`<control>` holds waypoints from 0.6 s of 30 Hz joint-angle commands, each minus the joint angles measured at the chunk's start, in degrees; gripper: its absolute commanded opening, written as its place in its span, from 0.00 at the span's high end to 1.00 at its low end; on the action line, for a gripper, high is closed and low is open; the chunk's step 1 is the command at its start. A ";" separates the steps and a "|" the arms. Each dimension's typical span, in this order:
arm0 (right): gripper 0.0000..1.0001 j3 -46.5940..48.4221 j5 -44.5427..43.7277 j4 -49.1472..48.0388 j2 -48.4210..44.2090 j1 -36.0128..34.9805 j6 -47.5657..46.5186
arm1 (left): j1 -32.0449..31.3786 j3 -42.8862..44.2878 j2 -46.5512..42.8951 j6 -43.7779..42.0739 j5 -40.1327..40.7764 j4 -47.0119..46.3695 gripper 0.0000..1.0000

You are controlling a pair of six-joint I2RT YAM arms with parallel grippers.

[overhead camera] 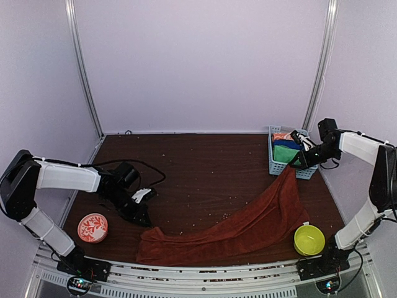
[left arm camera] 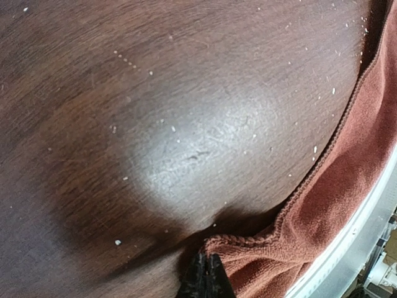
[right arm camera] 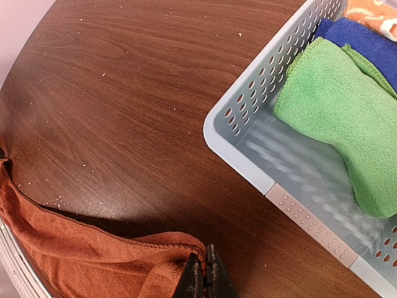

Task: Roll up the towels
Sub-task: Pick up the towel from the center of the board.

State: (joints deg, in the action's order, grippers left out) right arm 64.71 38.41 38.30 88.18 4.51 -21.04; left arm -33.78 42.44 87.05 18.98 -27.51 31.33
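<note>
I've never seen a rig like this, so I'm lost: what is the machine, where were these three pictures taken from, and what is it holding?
It is a robot with two arms fixed at the near edge of a dark table. The wide picture looks down from above and behind the arms. The other two come from a small camera on each wrist. The left hand and the right hand each pinch one end of a long rust-red towel, and the right end is lifted. A basket at the back right holds a folded green towel and other cloths. A red-and-white bowl and a yellow-green bowl sit in front.
</note>
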 commanded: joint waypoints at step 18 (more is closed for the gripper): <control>1.00 -1.05 1.22 -0.56 -2.46 -0.21 -0.42 | -1.16 -0.84 1.04 -0.88 -1.02 -0.44 0.69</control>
State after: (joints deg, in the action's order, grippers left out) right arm 64.45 38.79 38.30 87.42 4.51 -21.10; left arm -34.17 42.41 87.31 19.05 -25.28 31.55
